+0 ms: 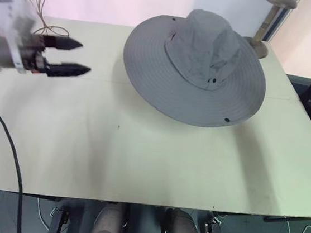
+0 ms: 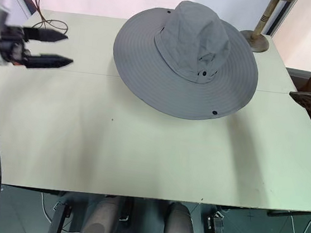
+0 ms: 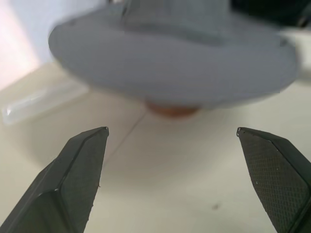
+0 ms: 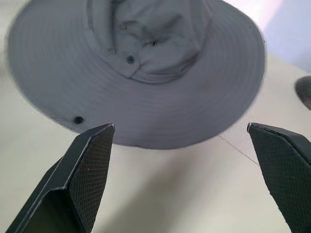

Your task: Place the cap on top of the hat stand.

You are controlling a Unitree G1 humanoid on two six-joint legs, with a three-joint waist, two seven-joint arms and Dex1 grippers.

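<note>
Both my grippers stand wide, holding nothing: left gripper (image 1: 72, 57) over the cream table's (image 1: 139, 159) far left; large grey fabric wide-brimmed cap (image 1: 198, 65) sits raised on the reddish-brown wooden hat stand (image 3: 172, 109) far centre.

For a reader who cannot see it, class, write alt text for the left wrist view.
The grey cap sits raised above the cream table, with a reddish-brown round base showing beneath its brim. The open left gripper points toward it, apart from it.

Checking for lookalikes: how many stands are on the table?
2: a reddish-brown hat stand under the cap, mostly hidden, and a grey-tan metal stand at the table's far right corner.
</note>
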